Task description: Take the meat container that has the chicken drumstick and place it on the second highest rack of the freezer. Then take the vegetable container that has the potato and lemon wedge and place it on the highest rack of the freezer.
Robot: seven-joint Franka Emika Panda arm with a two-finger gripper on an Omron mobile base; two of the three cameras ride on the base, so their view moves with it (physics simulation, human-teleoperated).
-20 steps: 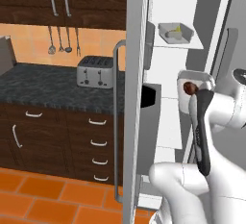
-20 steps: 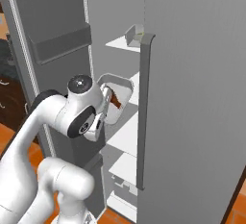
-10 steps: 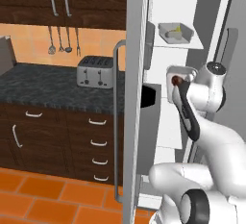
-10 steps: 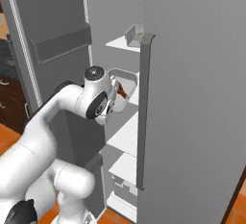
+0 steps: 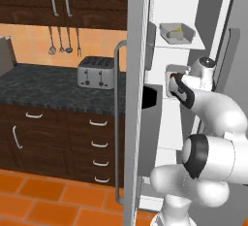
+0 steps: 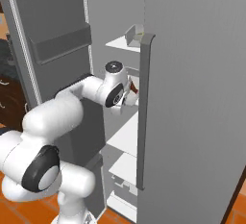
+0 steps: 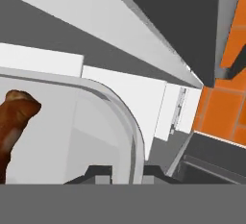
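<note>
The freezer (image 5: 138, 99) stands open, showing white shelves. My gripper (image 7: 127, 174) is shut on the rim of the meat container (image 7: 72, 122), whose brown drumstick (image 7: 14, 117) lies at the left of the hand view. In the base views the hand (image 5: 175, 82) holds that tray (image 6: 130, 92) inside the freezer, at the second highest rack (image 7: 122, 91). I cannot tell whether the tray rests on the rack. The vegetable container (image 5: 177, 32) sits on the highest rack (image 6: 120, 43), with the potato (image 5: 173, 34) and lemon wedge (image 5: 180, 28) inside.
The open freezer door (image 6: 53, 45) carries a bin to my arm's left, and the other door with its bar handle (image 6: 142, 112) stands close on the right. Left of the freezer are a dark counter (image 5: 43, 91) with a toaster (image 5: 97, 72), drawers below, and orange floor tiles.
My arm has reached further into the freezer, carrying the meat container inward at the second rack's height. The vegetable container has stayed on the top rack.
</note>
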